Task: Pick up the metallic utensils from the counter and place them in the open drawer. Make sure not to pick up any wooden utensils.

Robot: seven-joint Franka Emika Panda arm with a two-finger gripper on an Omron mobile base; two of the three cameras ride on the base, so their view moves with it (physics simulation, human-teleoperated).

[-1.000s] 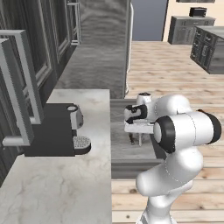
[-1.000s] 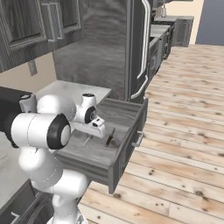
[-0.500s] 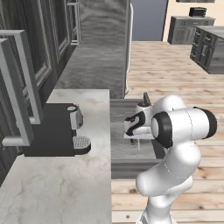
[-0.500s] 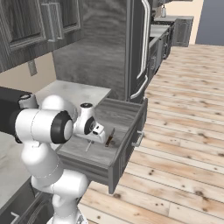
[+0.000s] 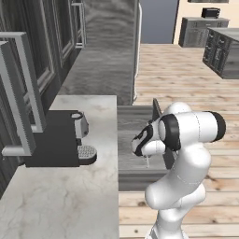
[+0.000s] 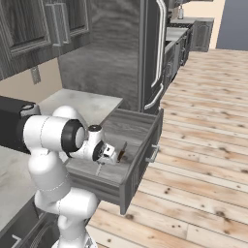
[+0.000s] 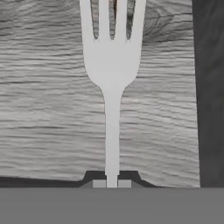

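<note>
The gripper (image 7: 112, 183) is pinched tight on the handle of the fork (image 7: 112, 78), tines toward twelve o'clock in the hand view, hanging over the floor of the open drawer (image 6: 145, 140), the knife (image 6: 121, 151) lying inside at three o'clock of the gripper.

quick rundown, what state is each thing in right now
gripper: shut on the fork, held over the drawer
fork: gripped by its handle, tines pointing away from the hand
drawer: pulled open
knife: lying inside the drawer
coffee machine: standing on the counter
</note>
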